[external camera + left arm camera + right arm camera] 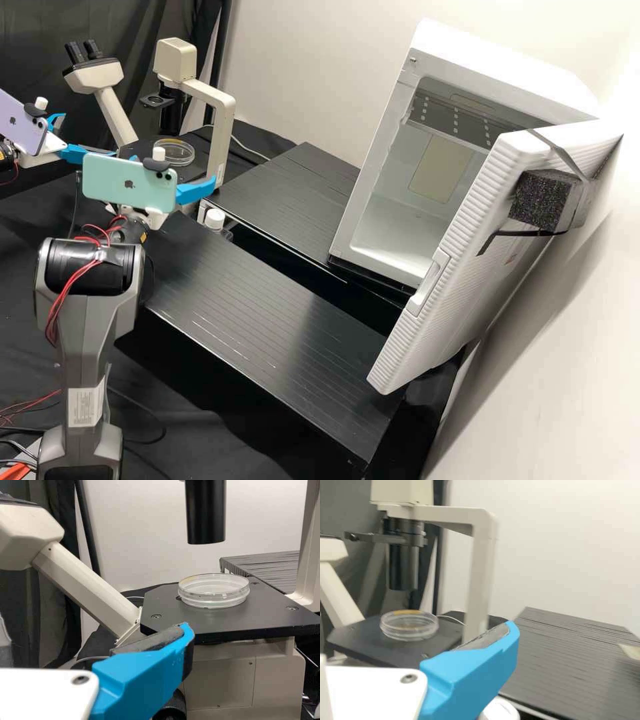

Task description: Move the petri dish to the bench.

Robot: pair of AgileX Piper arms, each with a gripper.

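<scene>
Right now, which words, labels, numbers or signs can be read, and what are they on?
No words or numbers are readable.
White label on the nearer arm: too small to read.
Yellow label by the green phone: too small.
Green phone and purple phone: a small logo each, no legible words.
Petri dish: no readable text.

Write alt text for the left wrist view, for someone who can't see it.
A clear, round petri dish rests on the flat black stage of a beige microscope, with a black cylinder hanging above the stage. Nearer the camera, a blue gripper finger with a dark pad is apart from the dish.
</scene>
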